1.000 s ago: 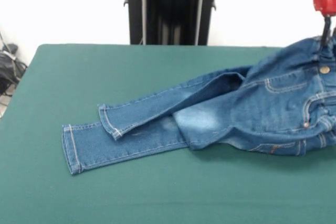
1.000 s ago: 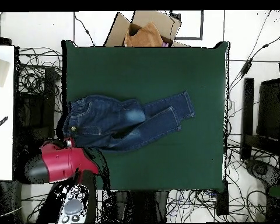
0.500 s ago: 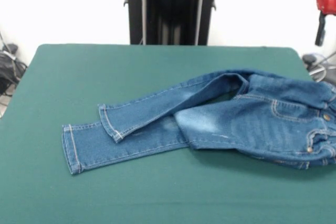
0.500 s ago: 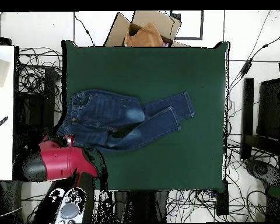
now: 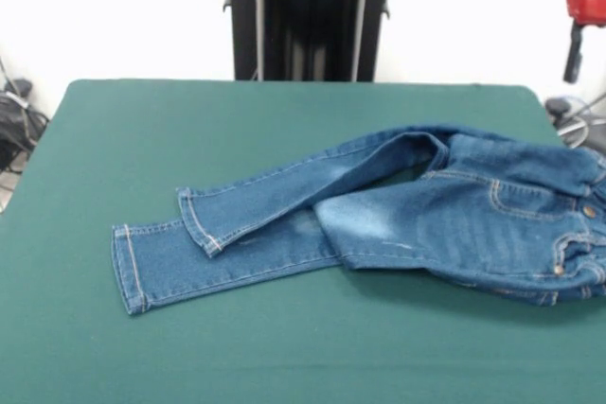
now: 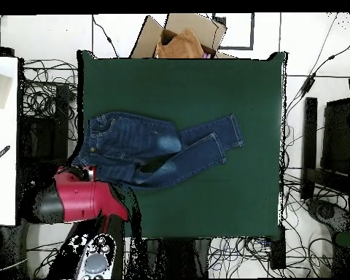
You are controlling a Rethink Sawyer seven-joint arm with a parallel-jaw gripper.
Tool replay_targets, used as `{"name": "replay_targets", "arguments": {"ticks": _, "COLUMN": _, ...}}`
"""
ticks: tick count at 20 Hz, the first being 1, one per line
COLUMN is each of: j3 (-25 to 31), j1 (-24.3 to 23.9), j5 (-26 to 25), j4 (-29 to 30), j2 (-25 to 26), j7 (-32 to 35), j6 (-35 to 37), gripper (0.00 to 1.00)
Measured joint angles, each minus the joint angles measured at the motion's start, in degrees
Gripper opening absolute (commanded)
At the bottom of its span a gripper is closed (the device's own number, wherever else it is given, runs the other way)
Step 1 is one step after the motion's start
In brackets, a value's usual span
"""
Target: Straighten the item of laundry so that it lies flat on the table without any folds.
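No lettering legible on the jeans (image 5: 417,215).

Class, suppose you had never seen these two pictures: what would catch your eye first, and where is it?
First the small blue jeans, lying across the green table in the front view, one leg crossed over the other and the waistband at the table's right edge. Next the red arm, beside the waistband end in the overhead view, and the gripper hanging at the front view's top right, clear of the cloth.
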Motion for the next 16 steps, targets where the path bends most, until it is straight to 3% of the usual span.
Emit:
{"name": "replay_targets", "arguments": {"ticks": 5, "j3": 0.1, "j1": -6.6, "j5": 0.0, "j4": 0.0, "j2": -1.4, "j7": 0.0, "j6": 0.6, "gripper": 1.0}}
{"name": "replay_targets", "arguments": {"ticks": 9, "j3": 1.8, "j1": -15.1, "j5": -1.4, "j4": 0.2, "j2": -2.8, "j7": 0.0, "j6": 0.6, "gripper": 1.0}}
{"name": "replay_targets", "arguments": {"ticks": 11, "j3": 2.7, "j1": -20.4, "j5": -3.4, "j4": 0.4, "j2": -3.1, "j7": 0.0, "j6": 0.6, "gripper": 1.0}}
{"name": "replay_targets", "arguments": {"ticks": 16, "j3": 4.1, "j1": -27.2, "j5": -8.1, "j4": 0.8, "j2": -2.7, "j7": 0.0, "j6": -0.7, "gripper": 1.0}}
